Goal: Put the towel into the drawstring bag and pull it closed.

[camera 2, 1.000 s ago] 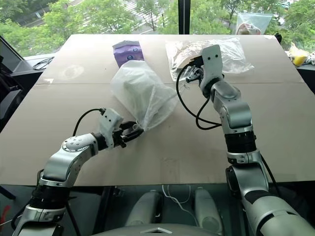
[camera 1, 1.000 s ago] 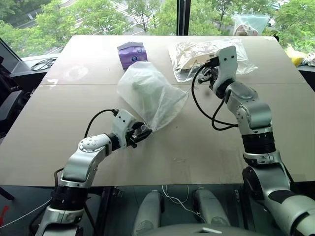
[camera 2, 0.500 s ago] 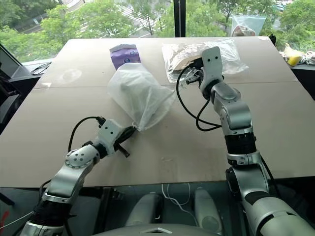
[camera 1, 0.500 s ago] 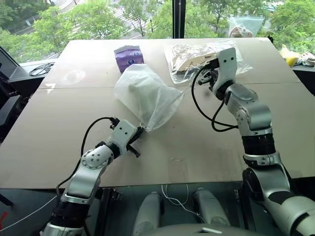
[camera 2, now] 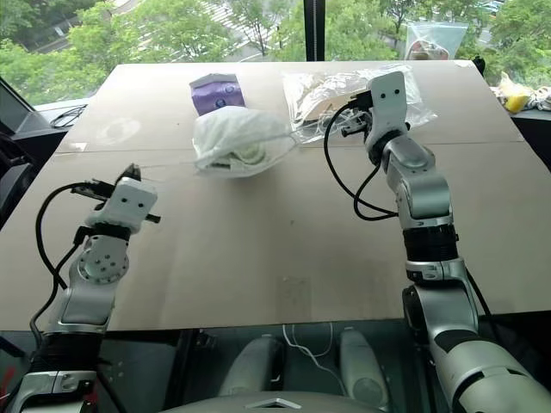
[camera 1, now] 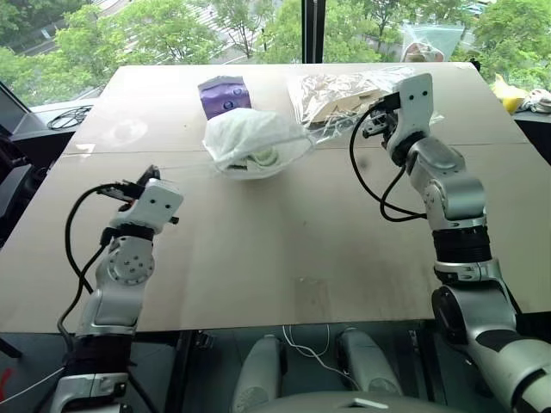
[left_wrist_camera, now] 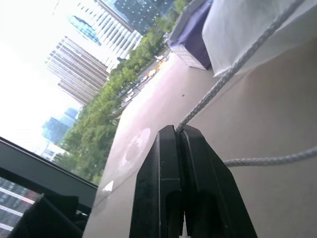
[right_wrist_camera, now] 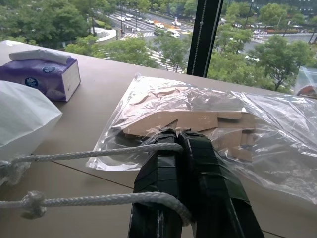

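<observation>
The tabletop (camera 1: pixel 284 241) carries the drawstring bag (camera 1: pixel 254 144) toward its far middle, slumped into a low mound just in front of the purple tissue pack (camera 1: pixel 225 95) and beside the clear plastic bag of cardboard pieces (camera 1: pixel 344 95). Through the thin fabric a pale green shape shows low in the mound, which I take to be the towel (camera 1: pixel 263 157), already inside. The bag sits between the two arms, and its long axis runs across the tabletop, roughly along the line joining them, with the gathered mouth seemingly turned toward the right side. The right tool (right_wrist_camera: pixel 184 136) is the nearer one, near the bag's mouth end and raised above the plastic bag; its jaws are clenched with a loop of white cord (right_wrist_camera: pixel 89 154) wrapped round them, the cord running off to the bag. The left tool (left_wrist_camera: pixel 179 131) stands well apart from the bag, out toward the left edge, clenched on another strand of the cord (left_wrist_camera: pixel 233 69), which runs taut to the bag's near-left side. Any further tightening, as I judge it, depends on drawing the two tools apart along that same left-to-right line, so the cords pull against each other through the mouth.
</observation>
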You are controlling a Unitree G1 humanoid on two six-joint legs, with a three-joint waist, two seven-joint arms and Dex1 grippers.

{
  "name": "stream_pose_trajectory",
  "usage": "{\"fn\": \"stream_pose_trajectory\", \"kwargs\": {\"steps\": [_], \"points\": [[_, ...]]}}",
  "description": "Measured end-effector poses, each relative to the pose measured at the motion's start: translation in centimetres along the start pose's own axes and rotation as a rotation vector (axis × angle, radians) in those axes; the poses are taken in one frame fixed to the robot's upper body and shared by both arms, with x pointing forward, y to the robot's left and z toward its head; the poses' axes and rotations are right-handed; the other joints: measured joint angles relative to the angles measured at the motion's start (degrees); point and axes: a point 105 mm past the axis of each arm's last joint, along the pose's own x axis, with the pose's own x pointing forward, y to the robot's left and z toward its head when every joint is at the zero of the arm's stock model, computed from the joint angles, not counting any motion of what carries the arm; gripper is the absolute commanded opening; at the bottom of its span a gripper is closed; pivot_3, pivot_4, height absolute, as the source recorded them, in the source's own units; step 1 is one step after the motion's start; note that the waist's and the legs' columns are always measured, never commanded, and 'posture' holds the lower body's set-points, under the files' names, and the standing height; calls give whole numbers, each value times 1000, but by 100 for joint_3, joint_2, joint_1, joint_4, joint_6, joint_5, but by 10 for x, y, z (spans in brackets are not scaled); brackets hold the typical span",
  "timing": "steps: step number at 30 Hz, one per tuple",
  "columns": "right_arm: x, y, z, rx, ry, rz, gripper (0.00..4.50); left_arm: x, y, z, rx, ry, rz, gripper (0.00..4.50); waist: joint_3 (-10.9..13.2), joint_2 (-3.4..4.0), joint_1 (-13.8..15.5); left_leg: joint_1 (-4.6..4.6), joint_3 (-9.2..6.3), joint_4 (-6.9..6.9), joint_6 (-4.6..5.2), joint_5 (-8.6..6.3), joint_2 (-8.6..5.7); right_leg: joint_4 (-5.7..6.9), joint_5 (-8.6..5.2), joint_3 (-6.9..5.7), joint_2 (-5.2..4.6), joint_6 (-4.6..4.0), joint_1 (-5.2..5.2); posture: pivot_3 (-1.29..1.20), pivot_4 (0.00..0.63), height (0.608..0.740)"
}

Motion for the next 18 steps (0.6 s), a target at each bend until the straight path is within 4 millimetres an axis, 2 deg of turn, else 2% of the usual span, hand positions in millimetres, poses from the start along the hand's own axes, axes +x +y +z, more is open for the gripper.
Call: {"fn": "stream_pose_trajectory", "kwargs": {"steps": [5,8,15,18], "points": [[1,-19,9,4,-45,-80,0,19,39,10,0,-14,174,13,1,-3,65,-28,-4,-1,0,0,-2,3,1,-3,-1,0,-30,0,150,740],[2,-27,9,13,-53,-124,0,30,62,3,-68,52,278,13,1,-3,66,-58,-7,5,-1,1,-1,10,2,-6,1,0,-59,0,150,740],[0,-52,18,62,-92,-277,0,44,81,-16,-150,166,387,13,1,-4,64,-70,-6,0,-1,1,-3,10,3,-6,-2,-1,-73,0,150,740],[-4,-70,13,135,-86,-397,0,45,86,-30,-210,232,431,13,1,-5,64,-72,-6,-1,-1,1,-4,11,4,-6,-3,-1,-74,0,150,740]]}}
